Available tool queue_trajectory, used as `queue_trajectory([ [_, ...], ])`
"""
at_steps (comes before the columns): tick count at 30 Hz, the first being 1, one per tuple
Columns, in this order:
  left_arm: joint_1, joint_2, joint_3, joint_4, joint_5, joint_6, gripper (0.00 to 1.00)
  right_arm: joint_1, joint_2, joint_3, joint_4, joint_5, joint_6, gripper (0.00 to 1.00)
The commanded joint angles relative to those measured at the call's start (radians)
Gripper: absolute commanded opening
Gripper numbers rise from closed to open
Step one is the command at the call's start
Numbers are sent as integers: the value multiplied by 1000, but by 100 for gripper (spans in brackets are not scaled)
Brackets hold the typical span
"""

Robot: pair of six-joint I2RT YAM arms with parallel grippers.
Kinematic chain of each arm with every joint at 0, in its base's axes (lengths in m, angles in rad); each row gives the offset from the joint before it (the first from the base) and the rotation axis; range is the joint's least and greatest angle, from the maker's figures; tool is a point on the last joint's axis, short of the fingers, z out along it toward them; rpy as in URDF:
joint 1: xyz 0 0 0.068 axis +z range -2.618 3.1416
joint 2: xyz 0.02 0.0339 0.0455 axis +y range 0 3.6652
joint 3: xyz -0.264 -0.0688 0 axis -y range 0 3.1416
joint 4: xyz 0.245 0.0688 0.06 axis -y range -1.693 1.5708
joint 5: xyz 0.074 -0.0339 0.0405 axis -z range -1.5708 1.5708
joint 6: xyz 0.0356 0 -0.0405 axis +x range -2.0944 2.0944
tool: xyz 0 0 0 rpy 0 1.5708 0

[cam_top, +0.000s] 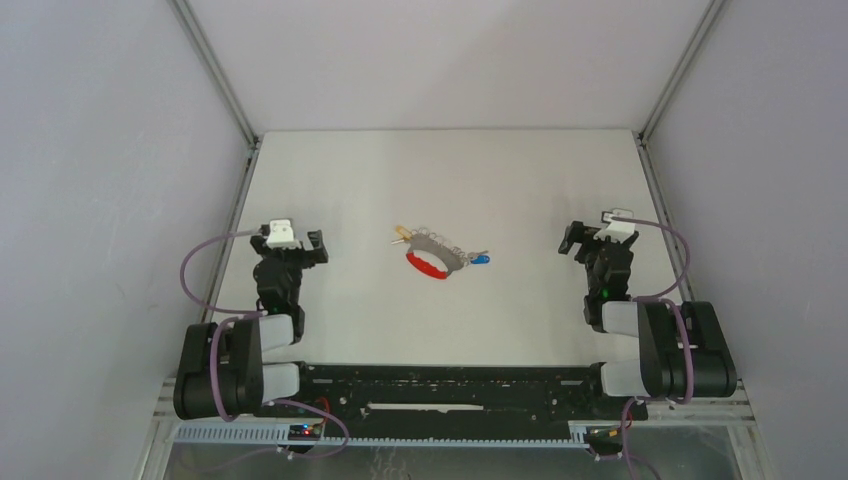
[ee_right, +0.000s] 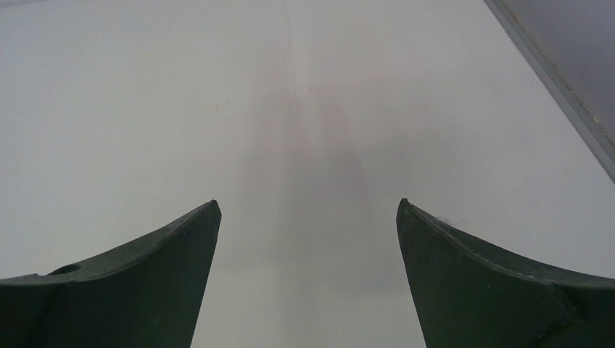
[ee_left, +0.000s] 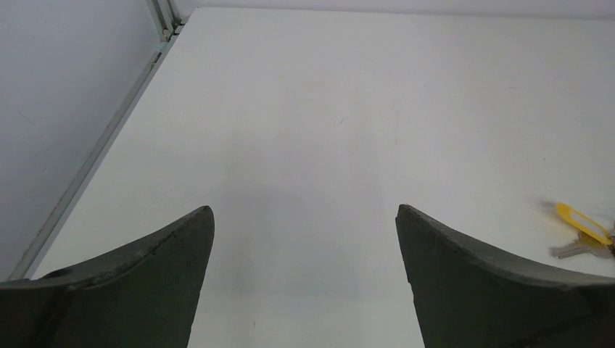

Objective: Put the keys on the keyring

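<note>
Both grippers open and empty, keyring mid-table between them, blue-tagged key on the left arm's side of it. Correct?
No. The top view shows the blue-tagged key on the right arm's side of the keyring; the yellow-tagged key is on the left arm's side. The left gripper and right gripper are open and empty, as you said.

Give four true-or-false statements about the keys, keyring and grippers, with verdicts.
1. The left gripper and right gripper are both open. True.
2. The blue key lies at the keyring's left end. False: at its right end; the yellow key is at the left.
3. The left wrist view shows the yellow key. True.
4. The right gripper holds the keyring. False: it is empty; the keyring lies on the table.
</note>
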Motion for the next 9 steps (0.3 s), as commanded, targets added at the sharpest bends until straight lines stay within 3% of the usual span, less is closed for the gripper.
queue_trajectory([
  [1,-4,-5,24,18,-21,-7,100,2,-14,3,6,-10,14,100],
  [9,-5,-8,18,21,-23,-7,100,3,-13,3,6,-10,15,100],
])
